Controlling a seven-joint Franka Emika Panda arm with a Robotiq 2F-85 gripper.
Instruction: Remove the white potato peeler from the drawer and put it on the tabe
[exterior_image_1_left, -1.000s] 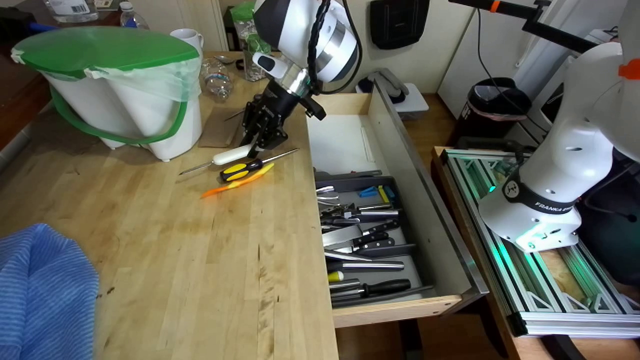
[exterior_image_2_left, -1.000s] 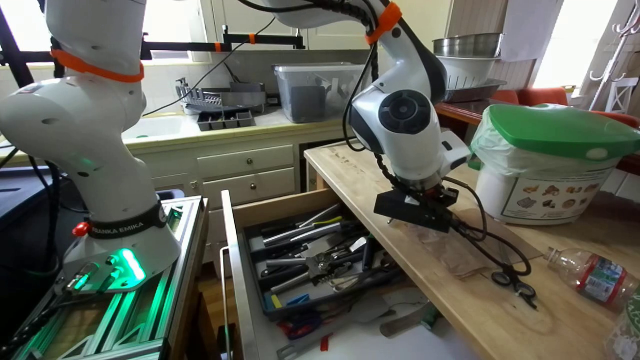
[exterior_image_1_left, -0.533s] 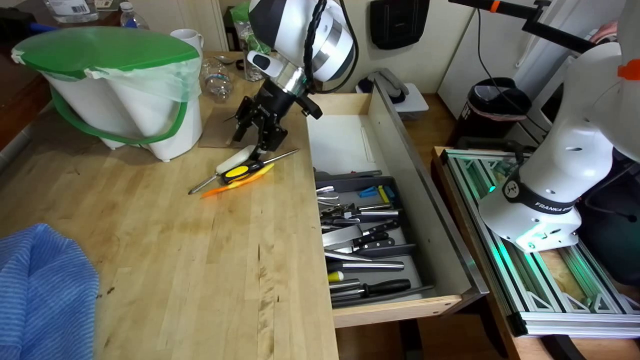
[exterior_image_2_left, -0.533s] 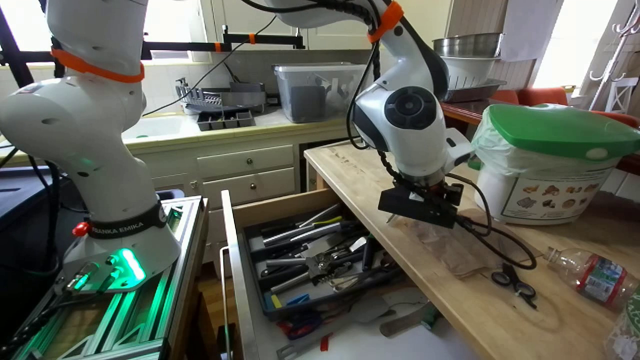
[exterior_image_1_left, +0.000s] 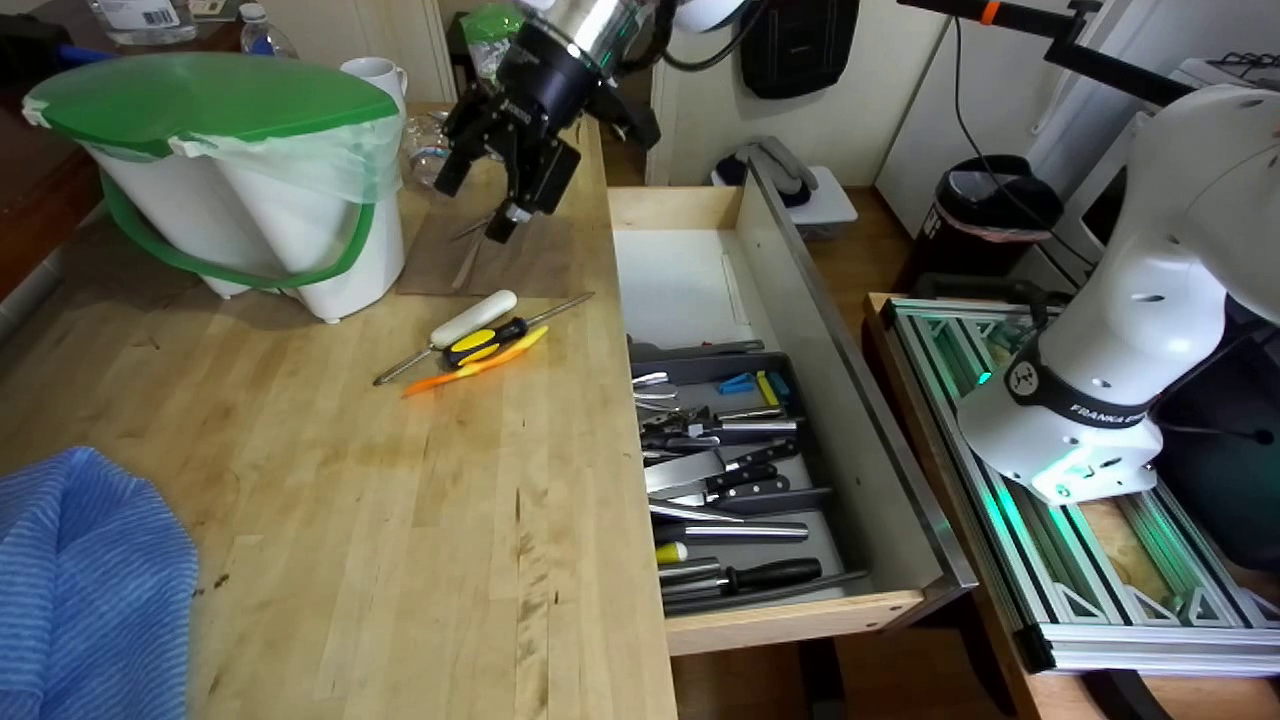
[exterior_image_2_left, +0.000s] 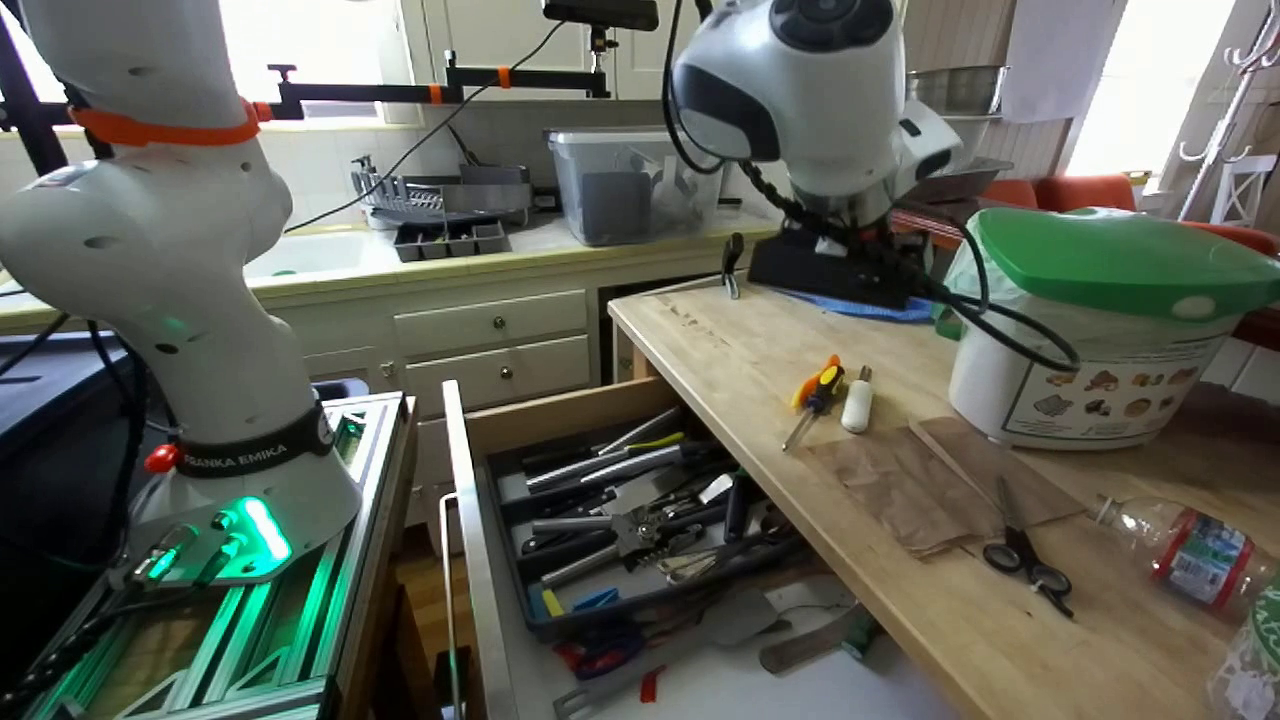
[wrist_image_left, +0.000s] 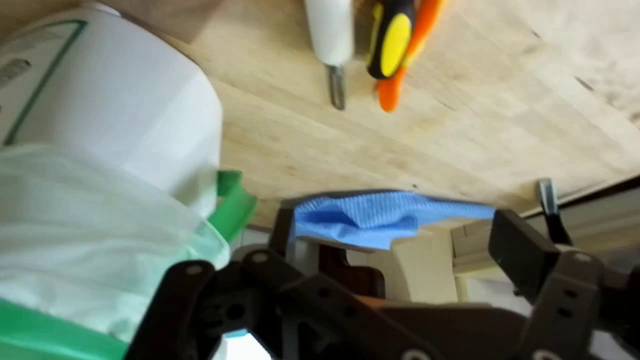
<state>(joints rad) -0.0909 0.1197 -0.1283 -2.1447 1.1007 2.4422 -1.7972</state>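
– Taking the clock from the peeler (exterior_image_1_left: 466, 324) in an exterior view, what sits nearest?
– A cloth (exterior_image_1_left: 95, 590) at eight o'clock on the desk (exterior_image_1_left: 420, 560); knives (exterior_image_1_left: 755, 488) lie in the open drawer (exterior_image_1_left: 845, 430) at four.
– Next?
– An orange utensil (exterior_image_1_left: 475, 366), then a screwdriver (exterior_image_1_left: 500, 337) just beside it, both at five o'clock.
– And the peeler itself?
– Handle toward two o'clock, just beside the screwdriver; both exterior views show it resting on the desk.
– What of the tool (exterior_image_1_left: 477, 206)?
– It hangs over the desk at twelve o'clock, well apart from the peeler, its fingers (wrist_image_left: 522, 252) spread wide in the wrist view and gripping nothing.
– Farther back?
– A bin (exterior_image_1_left: 220, 190) at ten o'clock; beyond it, a mug (exterior_image_1_left: 372, 72) at eleven.
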